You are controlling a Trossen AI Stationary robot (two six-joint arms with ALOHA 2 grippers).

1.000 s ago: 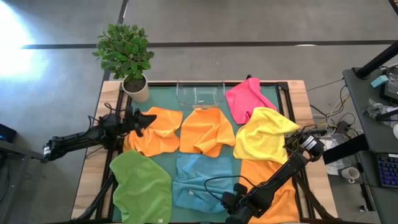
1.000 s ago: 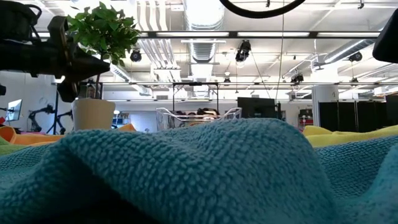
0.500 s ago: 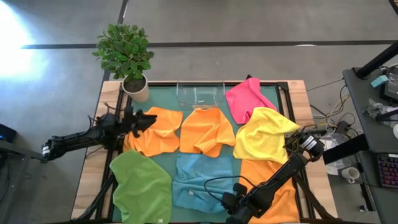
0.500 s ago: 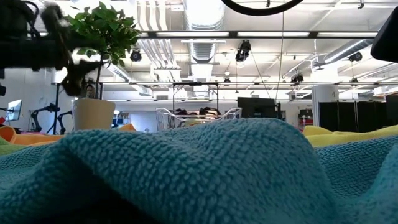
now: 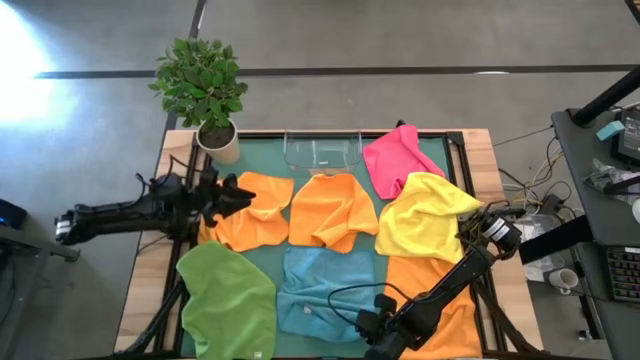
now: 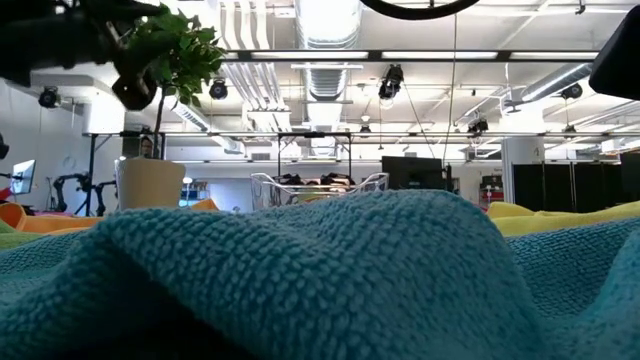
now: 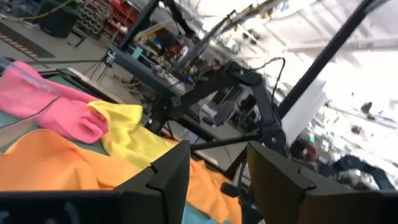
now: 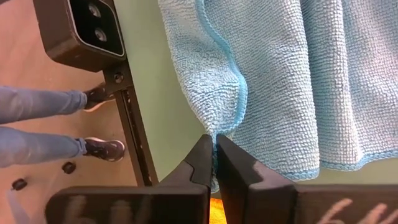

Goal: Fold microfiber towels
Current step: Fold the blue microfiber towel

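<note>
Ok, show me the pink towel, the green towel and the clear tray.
pink towel (image 5: 393, 160), high view, middle of the cloth.
green towel (image 5: 228, 300), high view, centre of the cloth.
clear tray (image 5: 322, 151), high view, on its floor, seen through the plastic.

- bright, even overhead light; glare on the floor (image 5: 25, 60) at ten o'clock in the high view.
- low view: blue towel (image 6: 320, 280) close, ceiling lights glaring.
</note>
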